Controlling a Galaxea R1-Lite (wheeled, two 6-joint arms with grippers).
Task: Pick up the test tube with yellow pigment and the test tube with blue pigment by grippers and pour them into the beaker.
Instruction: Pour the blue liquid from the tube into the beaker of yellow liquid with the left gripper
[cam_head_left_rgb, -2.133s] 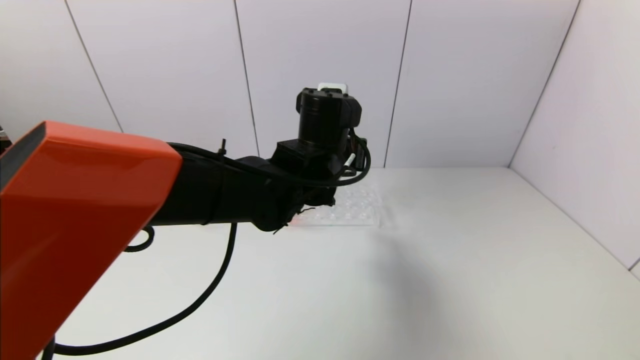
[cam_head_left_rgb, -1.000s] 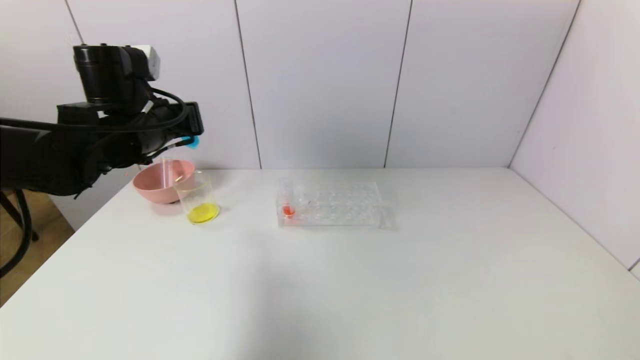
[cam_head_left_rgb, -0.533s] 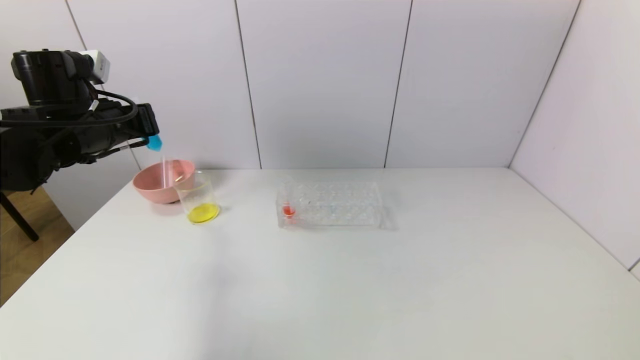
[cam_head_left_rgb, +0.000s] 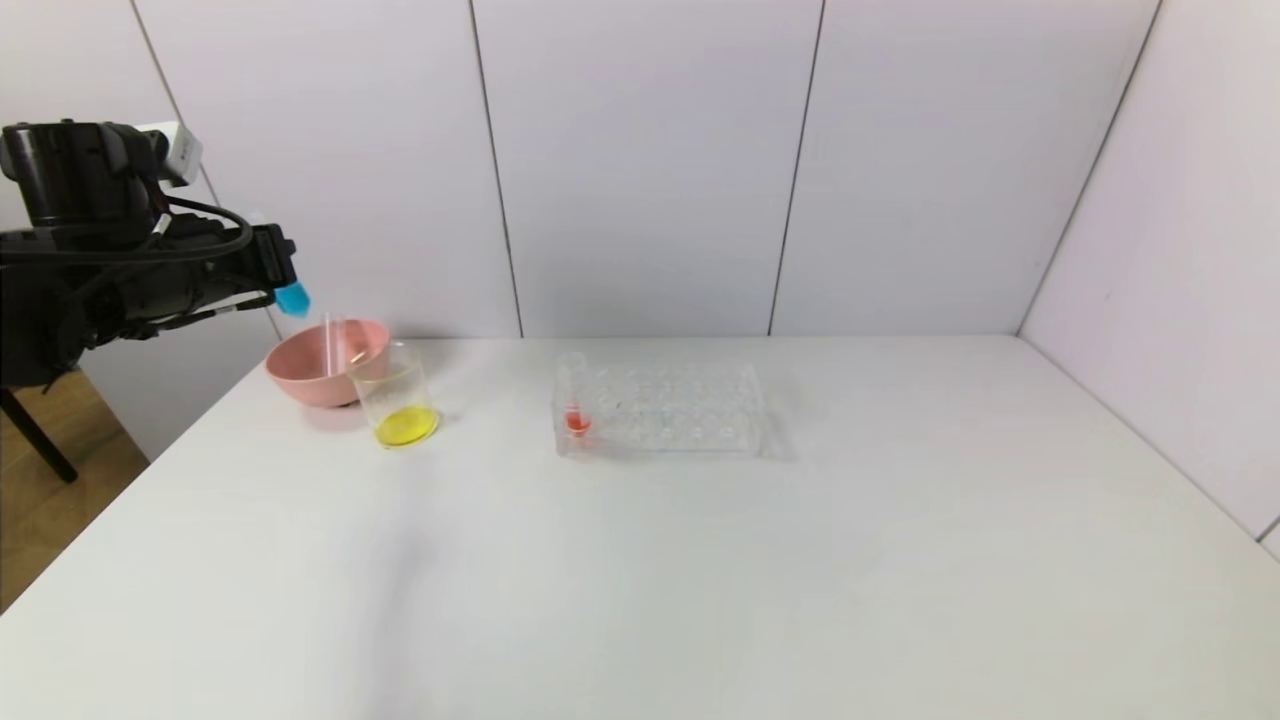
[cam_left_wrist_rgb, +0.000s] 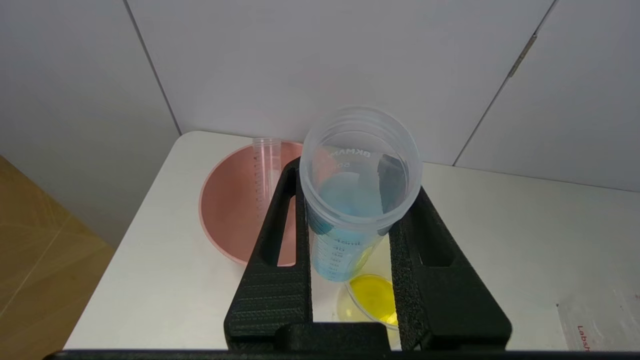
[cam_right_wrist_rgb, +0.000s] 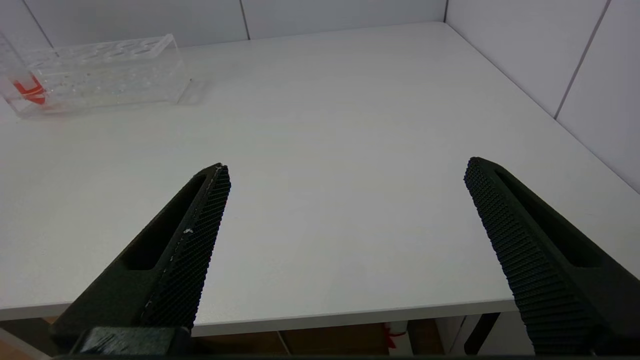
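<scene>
My left gripper is at the far left, above and to the left of the pink bowl, shut on the test tube with blue pigment. In the left wrist view the gripper clamps the tube with its open mouth toward the camera and the blue liquid at the far end. The beaker stands right of the bowl with yellow liquid at its bottom, and also shows below the tube in the left wrist view. No tube with yellow liquid shows. My right gripper is open and empty over the table's front edge.
The pink bowl at the far left holds a clear graduated tube with no visible liquid. A clear tube rack stands mid-table with a red-liquid tube at its left end. The rack also shows in the right wrist view.
My left arm has swung from the rack to the far left with the blue tube in it. In the last half second it moved a little further left and down.
</scene>
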